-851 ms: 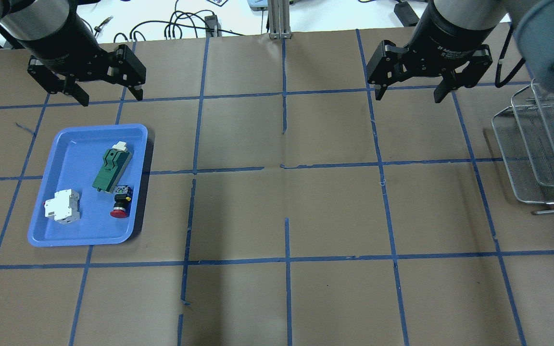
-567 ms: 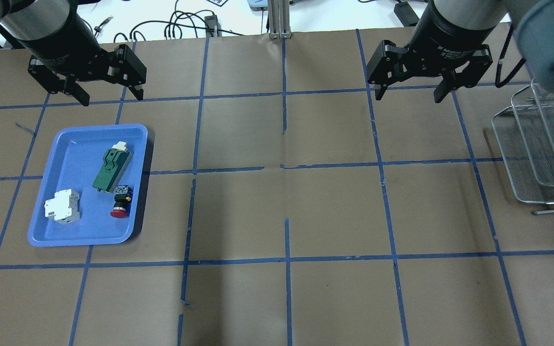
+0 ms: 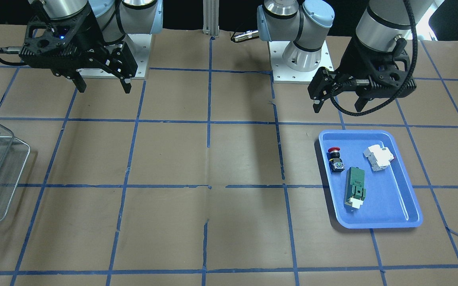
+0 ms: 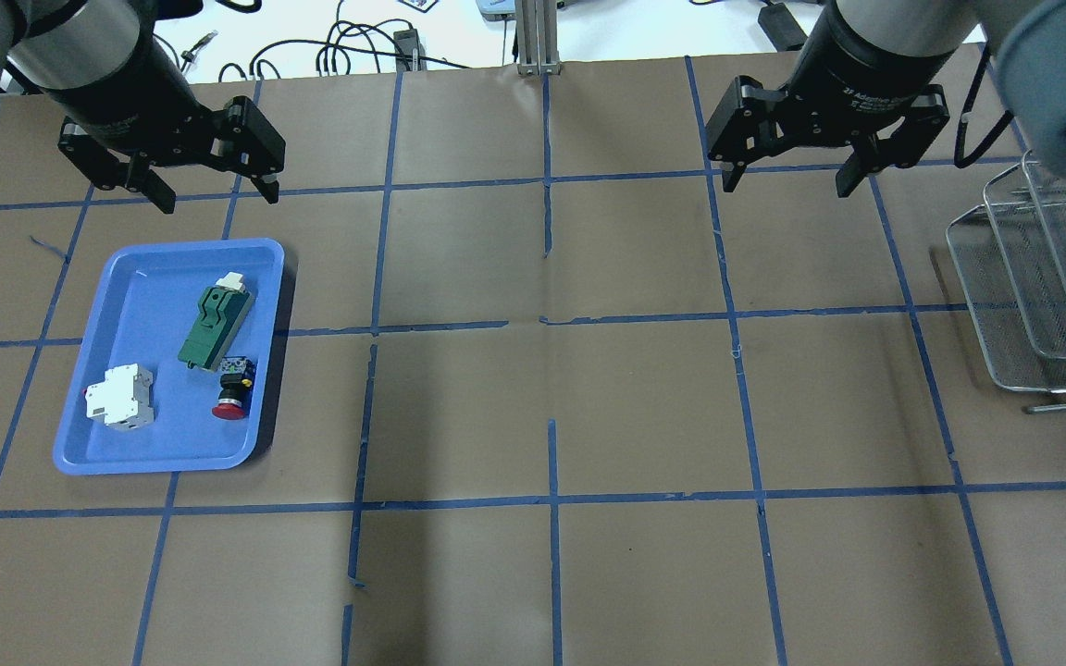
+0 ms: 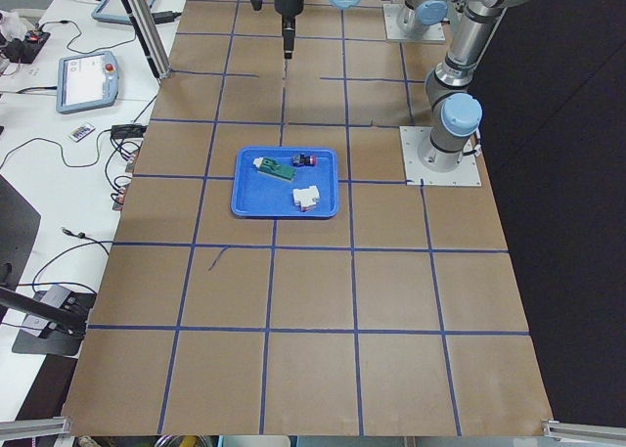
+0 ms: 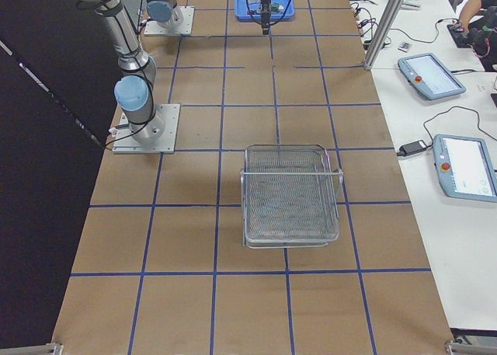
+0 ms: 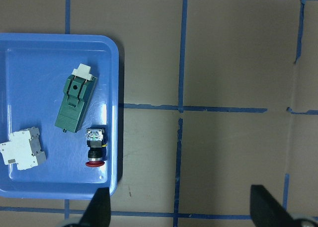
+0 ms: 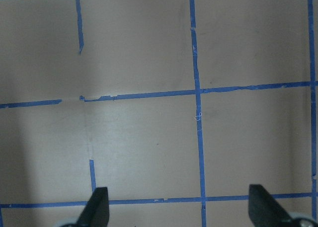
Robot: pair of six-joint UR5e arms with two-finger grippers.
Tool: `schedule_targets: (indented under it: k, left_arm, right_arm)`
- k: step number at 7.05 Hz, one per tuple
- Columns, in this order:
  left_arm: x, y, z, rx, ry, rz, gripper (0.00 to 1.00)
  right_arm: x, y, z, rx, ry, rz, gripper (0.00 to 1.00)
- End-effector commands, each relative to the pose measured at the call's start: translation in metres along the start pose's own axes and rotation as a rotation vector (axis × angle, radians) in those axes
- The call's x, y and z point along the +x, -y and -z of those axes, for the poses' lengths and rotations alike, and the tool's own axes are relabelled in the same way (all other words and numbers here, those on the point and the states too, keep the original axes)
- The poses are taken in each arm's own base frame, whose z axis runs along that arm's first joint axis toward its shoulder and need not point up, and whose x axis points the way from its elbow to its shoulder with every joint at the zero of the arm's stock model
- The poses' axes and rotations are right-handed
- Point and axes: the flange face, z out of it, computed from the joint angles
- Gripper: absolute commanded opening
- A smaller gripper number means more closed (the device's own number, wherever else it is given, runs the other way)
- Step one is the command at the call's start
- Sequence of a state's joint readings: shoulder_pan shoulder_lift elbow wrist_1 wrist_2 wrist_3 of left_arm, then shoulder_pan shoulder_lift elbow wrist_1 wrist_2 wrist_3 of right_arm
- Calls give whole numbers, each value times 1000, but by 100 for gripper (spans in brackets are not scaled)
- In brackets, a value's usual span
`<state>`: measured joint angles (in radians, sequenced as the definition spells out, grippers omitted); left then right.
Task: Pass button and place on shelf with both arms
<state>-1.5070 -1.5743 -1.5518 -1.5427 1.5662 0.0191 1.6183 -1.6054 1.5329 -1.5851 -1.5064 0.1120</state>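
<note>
Pickup is not yet begun: left gripper (image 4: 218, 197), jaws apart, hangs beyond the blue tray (image 4: 144, 296) and should next descend onto the button (image 4: 229, 400); right gripper (image 4: 785, 187), jaws apart too, hangs empty.

Even overhead light is falling on the table (image 4: 644, 407), and most views are showing bright and sharp. Soft grey shadows are pooling on the paper at 6 o'clock in the overhead view. The tray (image 4: 154, 462) is throwing a thin dark shadow along its 3 o'clock side. The right wrist view is looking pale and washed out, and a white desk (image 4: 468, 37) is glaring at 12 o'clock overhead.
</note>
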Motion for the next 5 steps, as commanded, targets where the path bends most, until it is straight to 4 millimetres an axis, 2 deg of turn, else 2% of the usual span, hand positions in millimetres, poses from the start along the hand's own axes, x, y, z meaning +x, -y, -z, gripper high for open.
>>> schedule_targets:
  k: [1,2,3,5]
  left_arm:
    - [-32,-12,-48,-91,14,-100,100]
    - [-81,-14,-86,-144,-8,-27,100]
    - [-121,-8,-121,-116,-11,-2,100]
    - [-140,-24,-212,-66,6,-104,100]
  right_arm:
    - [0,-1,1,2,0,0,100]
    - [0,-1,1,2,0,0,100]
    - [0,-1,1,2,0,0,100]
    - [0,-1,1,2,0,0,100]
